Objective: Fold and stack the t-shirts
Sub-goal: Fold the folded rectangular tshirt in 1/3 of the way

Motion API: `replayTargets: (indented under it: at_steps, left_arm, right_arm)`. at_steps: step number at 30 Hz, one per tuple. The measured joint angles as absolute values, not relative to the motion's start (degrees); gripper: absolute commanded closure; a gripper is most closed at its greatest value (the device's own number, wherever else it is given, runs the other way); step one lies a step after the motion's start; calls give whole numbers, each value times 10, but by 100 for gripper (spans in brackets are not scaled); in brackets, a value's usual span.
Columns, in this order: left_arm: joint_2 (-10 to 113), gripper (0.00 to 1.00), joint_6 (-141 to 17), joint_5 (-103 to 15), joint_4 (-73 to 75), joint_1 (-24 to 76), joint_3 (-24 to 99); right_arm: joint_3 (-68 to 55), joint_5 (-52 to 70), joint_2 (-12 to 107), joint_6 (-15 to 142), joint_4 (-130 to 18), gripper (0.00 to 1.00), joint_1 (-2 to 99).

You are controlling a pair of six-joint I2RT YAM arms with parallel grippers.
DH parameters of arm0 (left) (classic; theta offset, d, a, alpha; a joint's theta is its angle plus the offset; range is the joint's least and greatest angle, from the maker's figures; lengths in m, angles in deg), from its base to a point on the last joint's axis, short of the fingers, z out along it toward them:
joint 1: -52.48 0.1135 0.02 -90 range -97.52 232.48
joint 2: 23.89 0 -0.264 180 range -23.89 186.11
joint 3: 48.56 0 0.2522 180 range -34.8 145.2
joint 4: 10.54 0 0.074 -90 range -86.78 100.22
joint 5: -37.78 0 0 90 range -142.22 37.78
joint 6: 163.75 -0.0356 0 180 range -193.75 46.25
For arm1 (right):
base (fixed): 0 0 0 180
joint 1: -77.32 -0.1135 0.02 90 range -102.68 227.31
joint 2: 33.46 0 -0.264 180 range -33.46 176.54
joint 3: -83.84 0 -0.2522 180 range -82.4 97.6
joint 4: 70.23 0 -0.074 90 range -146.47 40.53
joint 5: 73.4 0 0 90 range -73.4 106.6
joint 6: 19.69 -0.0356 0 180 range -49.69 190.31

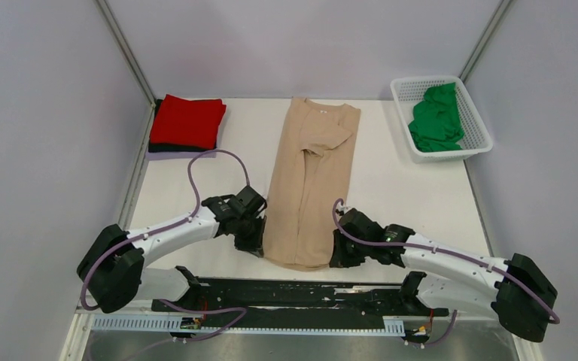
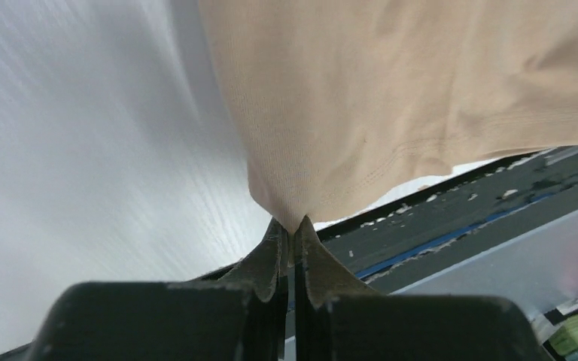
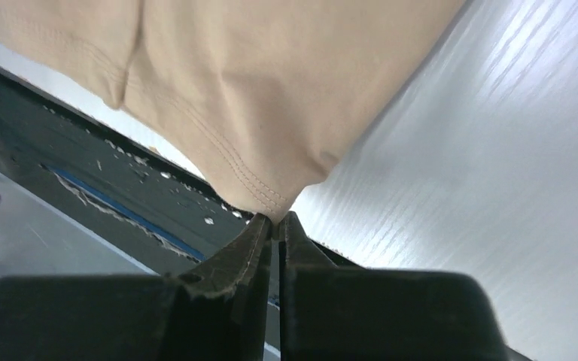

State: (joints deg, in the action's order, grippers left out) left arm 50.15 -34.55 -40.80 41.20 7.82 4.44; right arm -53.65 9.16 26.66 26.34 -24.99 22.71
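A beige t-shirt [image 1: 312, 180] lies lengthwise down the middle of the table, folded into a long narrow strip with its sleeves tucked in. My left gripper [image 1: 258, 248] is shut on its near left hem corner [image 2: 295, 214]. My right gripper [image 1: 336, 258] is shut on its near right hem corner [image 3: 275, 203]. Both corners are pinched at the fingertips close to the table's near edge. A folded red t-shirt [image 1: 188, 120] sits on top of a dark folded one [image 1: 167, 148] at the far left. A crumpled green t-shirt [image 1: 436, 119] lies in the white basket [image 1: 482, 131].
The basket stands at the far right corner. A black strip [image 1: 301, 297] with the arm bases runs along the near edge. Grey walls close in the left, right and back sides.
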Motion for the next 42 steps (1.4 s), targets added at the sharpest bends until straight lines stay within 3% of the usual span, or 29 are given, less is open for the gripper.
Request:
replayTargets:
  at_steps: [10,19,32,36,39,41,42]
  left_arm:
    - [559,100,-360,-412,329,133,185]
    - [732,100,-402,-415,280,221,366]
    - [890,100,-463,-389,301,269,548]
    - [922,86,-473,-386,311,273,580]
    - [943,64,-479,-381,320,276,594]
    - [960,39,-482,-377,322,281,607]
    - [969,10,-481,-375,322,284,618]
  right_arm:
    - [-482,156,273,316,-324,91,362]
    - [-379,131,406,397,-422,91,516]
    - [-271,76,546,445,-479,90,603]
    - [-264,64,575,446,-483,85,615]
    - [-255,62,599,448,-484,74,623]
    - [-243,63,616,449,-485,53,628]
    - [-233,64,626,450,-485,41,631]
